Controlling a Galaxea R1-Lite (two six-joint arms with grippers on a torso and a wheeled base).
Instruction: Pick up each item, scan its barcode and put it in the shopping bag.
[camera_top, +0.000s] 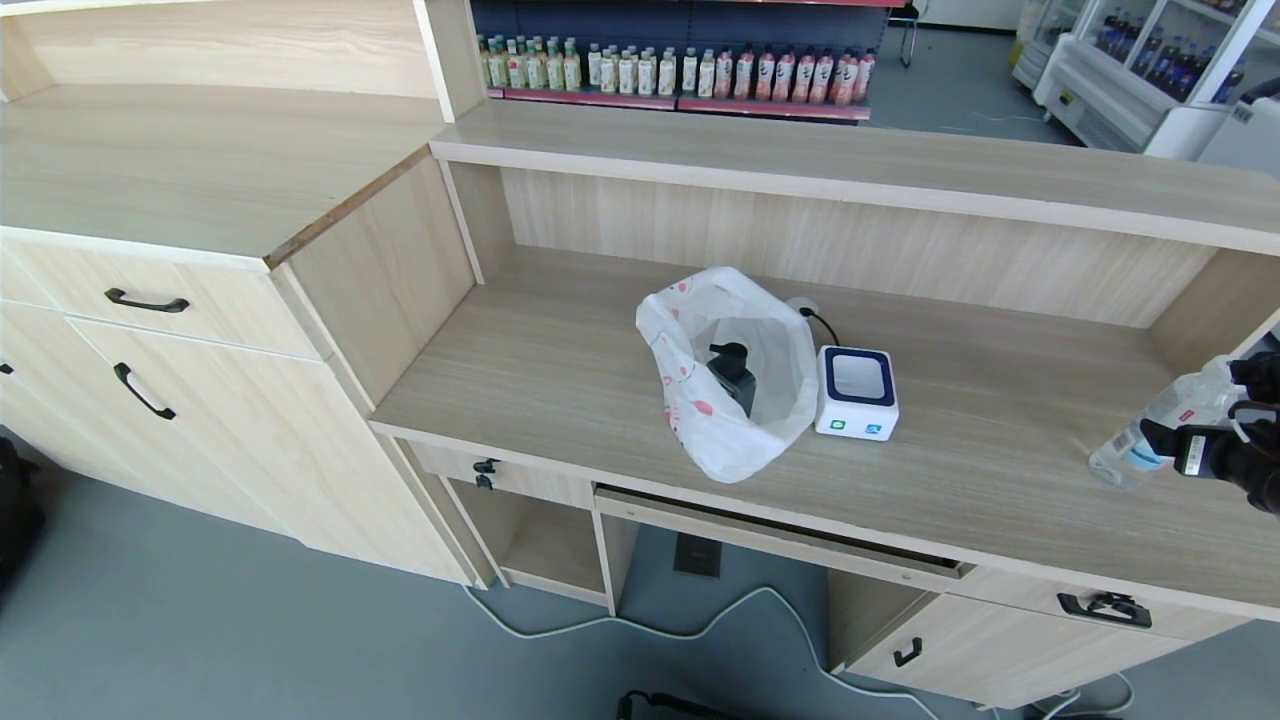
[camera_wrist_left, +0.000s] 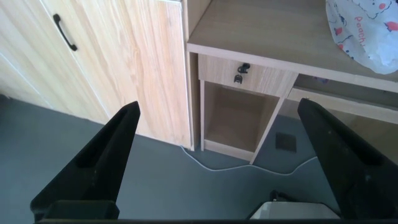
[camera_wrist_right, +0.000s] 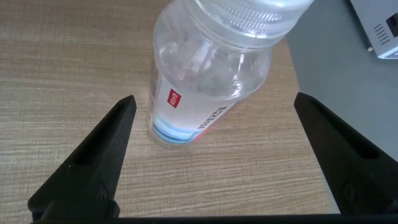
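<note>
Pale wood, white plastic, small touches of navy and red

The counter (camera_top: 560, 380) is light, straight-grained wood. On it, the scanner (camera_top: 856, 392) is white with a navy frame round its top and a green and a blue square on its front. Just beside the scanner, the shopping bag (camera_top: 672, 350) is milky white with red and pink prints and has a black item (camera_top: 733, 372) inside. Well apart from the scanner, the bottle (camera_top: 1160, 420) is clear, with a white, blue and red label.

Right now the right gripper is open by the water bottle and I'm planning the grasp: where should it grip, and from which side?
Grip the water bottle at its labelled mid-body, coming from the right side, slanting down, where the open right gripper sits. It seems to stand on its base, and that straight round wall suits the fingers.
</note>
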